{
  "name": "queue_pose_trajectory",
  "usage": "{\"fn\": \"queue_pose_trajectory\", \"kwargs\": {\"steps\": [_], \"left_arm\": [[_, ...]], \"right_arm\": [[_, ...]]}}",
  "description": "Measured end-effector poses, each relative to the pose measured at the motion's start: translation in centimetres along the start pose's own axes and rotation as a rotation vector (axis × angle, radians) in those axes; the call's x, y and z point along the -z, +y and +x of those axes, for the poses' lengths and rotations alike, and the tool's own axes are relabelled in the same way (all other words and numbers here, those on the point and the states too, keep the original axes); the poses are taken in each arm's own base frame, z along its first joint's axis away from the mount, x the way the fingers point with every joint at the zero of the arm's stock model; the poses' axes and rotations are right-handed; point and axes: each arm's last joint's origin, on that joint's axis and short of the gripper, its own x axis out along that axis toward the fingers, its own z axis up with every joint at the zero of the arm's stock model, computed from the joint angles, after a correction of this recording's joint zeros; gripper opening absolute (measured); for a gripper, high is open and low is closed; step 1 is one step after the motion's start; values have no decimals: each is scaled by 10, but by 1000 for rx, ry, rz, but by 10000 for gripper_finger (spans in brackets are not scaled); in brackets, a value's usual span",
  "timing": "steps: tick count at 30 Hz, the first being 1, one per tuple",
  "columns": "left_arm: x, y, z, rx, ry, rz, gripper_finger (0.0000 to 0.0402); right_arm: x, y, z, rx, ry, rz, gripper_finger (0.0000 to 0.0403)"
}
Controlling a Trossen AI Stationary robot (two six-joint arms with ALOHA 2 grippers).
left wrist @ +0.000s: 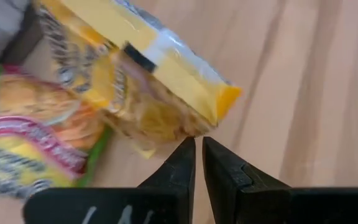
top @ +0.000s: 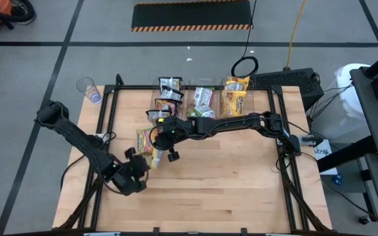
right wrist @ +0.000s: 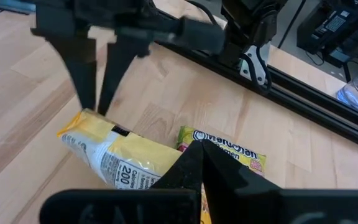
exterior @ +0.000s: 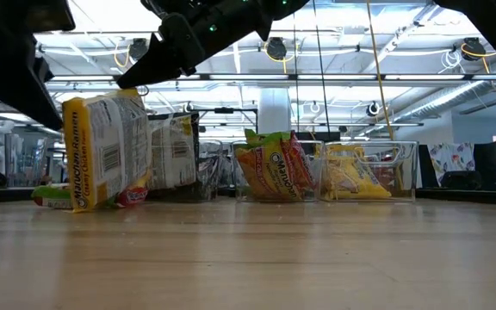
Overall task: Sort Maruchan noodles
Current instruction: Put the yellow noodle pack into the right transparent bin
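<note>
Nearest to me, at the front-left of the wooden table [top: 228,190], I am keeping my left gripper [top: 141,165] low, its two dark fingers [left wrist: 180,167] nearly together with only a thin slit between them and nothing in it; their tips are sitting just beside the lower corner of a yellow packet [left wrist: 148,74], which I judge is where I want them, ready either to steady that corner or to stay out of the way. Just beyond, my right gripper [top: 165,131] is reaching in from the far right side and is pinching that same yellow packet [right wrist: 114,155] by one edge, fingers narrowed onto the plastic, so the packet is standing on end, tilted against the table instead of lying flat, as the low view shows [exterior: 110,151]. I think it is being held by the edge because the crinkly film is slippery and flat, and an edge is the only part the fingers can close over. Beneath and beside it, one loose packet is lying on the wood, green-edged [right wrist: 229,152], waiting to be sorted. Farthest away, along the back edge, three clear bins [top: 202,105] are standing in a row, each already holding Maruchan noodles [exterior: 274,168] of one kind: dark packets [top: 169,92] on the left, green ones in the middle, yellow ones [top: 235,95] on the right. A clear plastic cup [top: 88,88] is sitting on the table's back-left corner.
</note>
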Motion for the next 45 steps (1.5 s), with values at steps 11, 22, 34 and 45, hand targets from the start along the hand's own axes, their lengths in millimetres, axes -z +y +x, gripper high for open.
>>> {"fn": "queue_pose_trajectory", "kwargs": {"steps": [11, 22, 34, 45], "left_arm": [[15, -11, 3, 120, -87, 22, 37], [24, -4, 9, 89, -60, -68, 37], [21, -16, 6, 271, 23, -111, 37], [21, -16, 6, 271, 23, -106, 37]], "right_arm": [[0, -1, -1, 1, -1, 0, 0], [2, -5, -1, 9, 2, 6, 0], [4, -9, -2, 16, 4, 18, 0], [2, -9, -4, 18, 2, 11, 0]]}}
